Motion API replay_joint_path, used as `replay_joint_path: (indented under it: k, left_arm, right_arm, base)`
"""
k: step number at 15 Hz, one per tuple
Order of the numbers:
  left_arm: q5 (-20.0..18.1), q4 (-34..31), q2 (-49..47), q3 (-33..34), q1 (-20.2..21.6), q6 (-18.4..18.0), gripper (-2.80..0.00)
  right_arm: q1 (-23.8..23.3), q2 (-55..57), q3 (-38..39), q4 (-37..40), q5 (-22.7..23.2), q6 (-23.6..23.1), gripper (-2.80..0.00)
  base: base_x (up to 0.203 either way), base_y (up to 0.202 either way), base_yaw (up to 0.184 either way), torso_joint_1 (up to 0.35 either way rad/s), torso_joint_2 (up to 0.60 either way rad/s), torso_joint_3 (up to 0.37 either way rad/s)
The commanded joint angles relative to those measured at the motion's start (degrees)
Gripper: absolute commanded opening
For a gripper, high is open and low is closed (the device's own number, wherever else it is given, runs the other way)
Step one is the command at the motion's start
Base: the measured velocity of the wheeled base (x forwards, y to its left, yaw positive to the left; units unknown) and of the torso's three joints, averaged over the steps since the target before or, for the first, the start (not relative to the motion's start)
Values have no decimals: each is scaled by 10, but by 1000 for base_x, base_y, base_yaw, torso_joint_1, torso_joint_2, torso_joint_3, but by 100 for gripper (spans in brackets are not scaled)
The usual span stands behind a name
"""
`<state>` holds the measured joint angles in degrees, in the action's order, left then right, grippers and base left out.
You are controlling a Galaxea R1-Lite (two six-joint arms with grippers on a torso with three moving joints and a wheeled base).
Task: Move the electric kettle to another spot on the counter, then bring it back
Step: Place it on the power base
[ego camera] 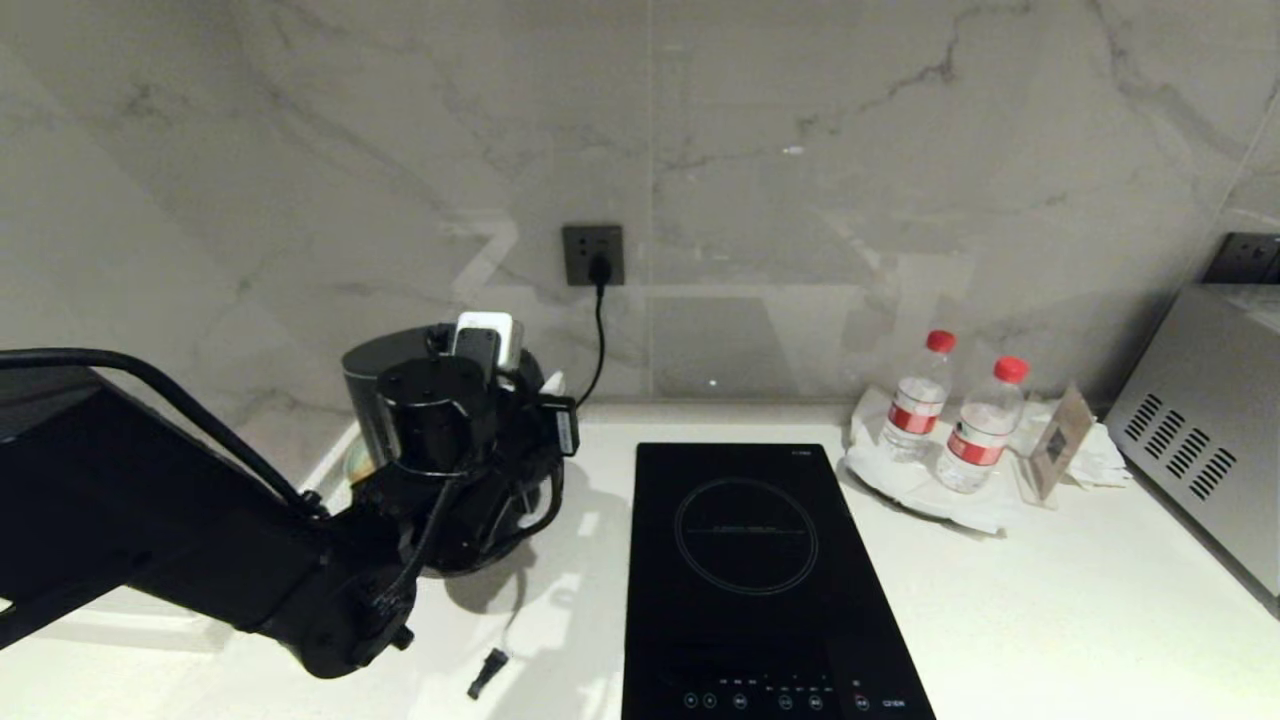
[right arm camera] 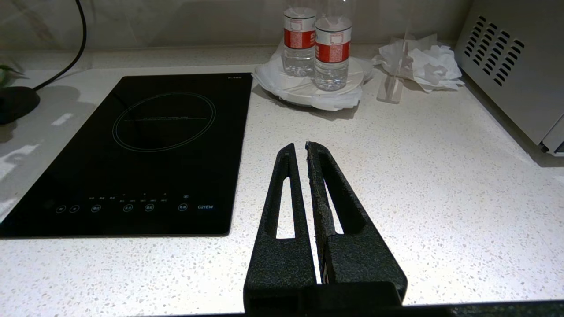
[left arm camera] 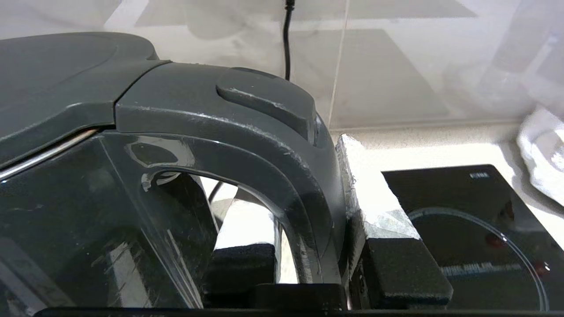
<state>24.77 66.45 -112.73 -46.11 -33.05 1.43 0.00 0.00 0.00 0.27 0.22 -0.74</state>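
The electric kettle [ego camera: 378, 372] is a glossy black jug at the left of the white speckled counter [ego camera: 1050, 600]. My left arm covers most of it, and its bottom is hidden. My left gripper [left arm camera: 304, 211] is shut on the kettle's [left arm camera: 88, 185] loop handle [left arm camera: 282, 163]: one finger sits inside the loop and the white-taped finger [left arm camera: 370, 193] presses on the outer side. My right gripper [right arm camera: 298, 147] is shut and empty, low over bare counter [right arm camera: 440, 176] to the right of the hob.
A black induction hob [ego camera: 745, 560] lies mid-counter. The round black base disc [right arm camera: 15, 103] sits bare to the hob's left, its cord running to the wall socket [ego camera: 593, 255]. Two water bottles [ego camera: 920, 395] stand on a white plate, with a metal appliance [ego camera: 1200, 430] at far right.
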Motion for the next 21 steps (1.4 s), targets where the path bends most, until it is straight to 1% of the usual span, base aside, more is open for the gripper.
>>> replay_joint_path:
  k: [1, 4, 5, 7, 9, 12, 16, 18, 21]
  left_arm:
    - [8, -8, -55, -56, 1, 0, -280]
    - [17, -14, -120, -146, 0, 0, -280]
    - [29, -21, -144, -187, 0, 0, -280]
    - [54, -44, -193, -268, 1, -1, -280]
    - [63, -83, -229, -323, 10, -1, -280]
    - [66, -113, -261, -373, 29, -1, -280]
    - [66, -146, -280, -420, 51, -1, -280]
    - [64, -159, -289, -431, 59, -2, -280]
    - [61, -161, -291, -431, 68, -4, -280]
  right_arm:
    - [0, 0, 0, 0, 0, 0, -280]
    - [0, 0, 0, 0, 0, 0, -280]
    - [0, 0, 0, 0, 0, 0, -280]
    - [0, 0, 0, 0, 0, 0, -280]
    - [0, 0, 0, 0, 0, 0, -280]
    - [0, 0, 0, 0, 0, 0, -280]
    - [0, 0, 0, 0, 0, 0, -280]
    - [0, 0, 0, 0, 0, 0, -280]
    - [0, 0, 0, 0, 0, 0, -280]
  base:
    - [0, 0, 0, 0, 0, 0]
    - [0, 0, 0, 0, 0, 0]
    - [0, 0, 0, 0, 0, 0]
    - [0, 0, 0, 0, 0, 0]
    - [0, 0, 0, 0, 0, 0]
    - [0, 0, 0, 0, 0, 0]
    - [0, 0, 0, 0, 0, 0]
    - [0, 0, 0, 0, 0, 0]
    - [0, 0, 0, 0, 0, 0]
